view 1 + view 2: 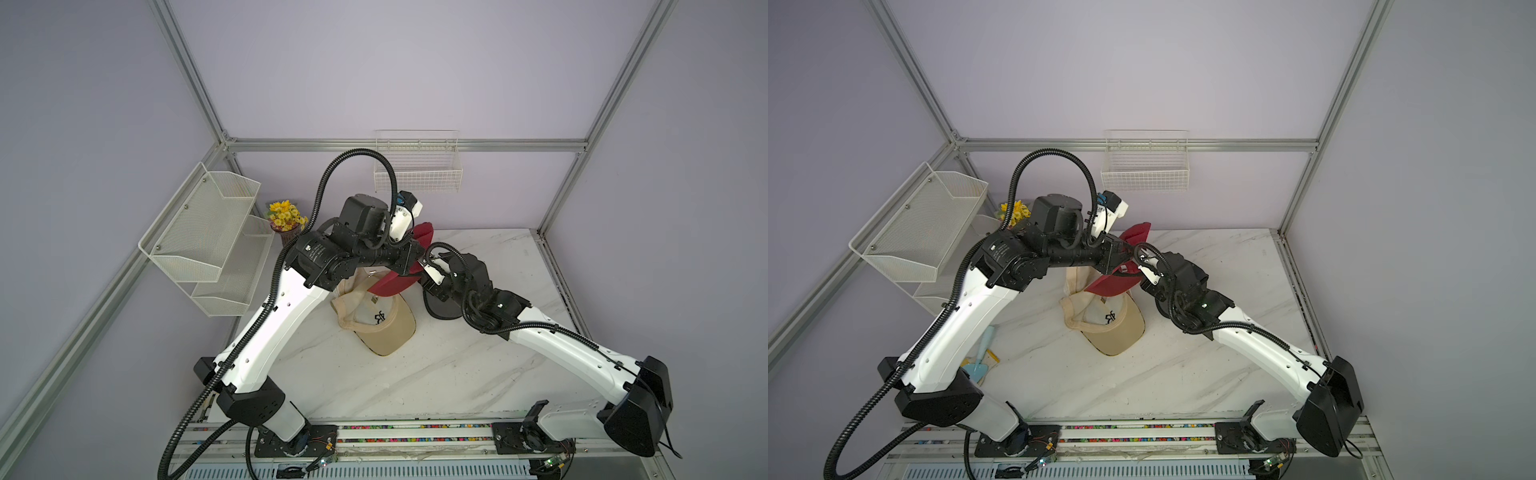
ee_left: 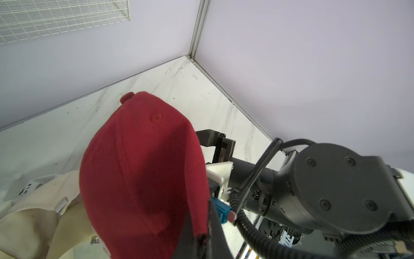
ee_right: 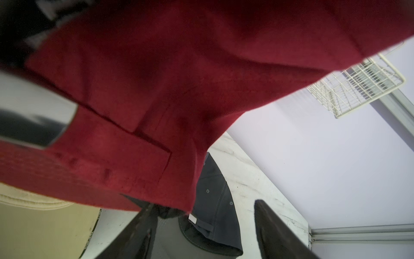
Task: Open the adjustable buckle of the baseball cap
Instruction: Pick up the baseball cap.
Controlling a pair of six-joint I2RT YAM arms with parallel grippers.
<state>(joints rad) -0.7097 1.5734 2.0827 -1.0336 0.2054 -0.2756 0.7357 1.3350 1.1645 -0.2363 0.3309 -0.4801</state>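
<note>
Caps number three. Your left gripper [image 1: 409,257] is clamped tight on the red cap [image 1: 390,286] and holds it off the table [image 1: 457,374] at the far middle, between your two grippers. The beige cap [image 1: 386,324] lies below it, nearer, and the dark cap [image 1: 442,307] lies just right of that. Your right gripper [image 3: 201,208] stands wide apart and grips nothing, with one finger [image 3: 134,233] close against the red cap's hanging edge, near its strap [image 3: 134,145]. Two white racks hang: a mesh shelf [image 1: 199,237] on the left and a wire basket [image 1: 417,174] on the far wall. One pot of yellow flowers [image 1: 284,216] stands far left.
</note>
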